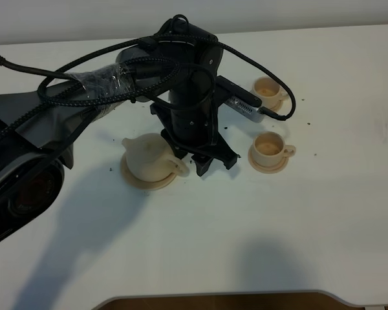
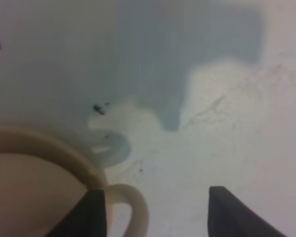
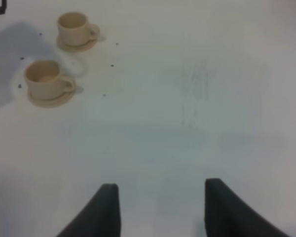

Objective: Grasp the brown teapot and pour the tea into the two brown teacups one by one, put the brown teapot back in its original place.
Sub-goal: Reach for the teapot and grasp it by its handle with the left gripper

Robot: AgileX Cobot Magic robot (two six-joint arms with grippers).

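Note:
The brown teapot [image 1: 147, 157] stands on its flat beige saucer [image 1: 137, 181], the original place, left of centre. Its loop handle [image 2: 137, 207] points toward my left gripper [image 1: 216, 165], which hangs low just right of it. In the left wrist view the left gripper [image 2: 158, 213] is open, and the handle sits just inside one fingertip [image 2: 91, 215] without being pinched. The two brown teacups [image 1: 269, 147] [image 1: 269, 89] stand on small saucers to the right, each showing a darker inside. My right gripper [image 3: 160, 207] is open over bare table, far from the cups [image 3: 44, 79] [image 3: 74, 27].
The left arm's dark body and cables [image 1: 116, 77] stretch from the left edge over the table's back half. Small dark specks [image 1: 111, 168] lie scattered around the teapot and cups. The white table's front edge [image 1: 233, 296] runs along the bottom.

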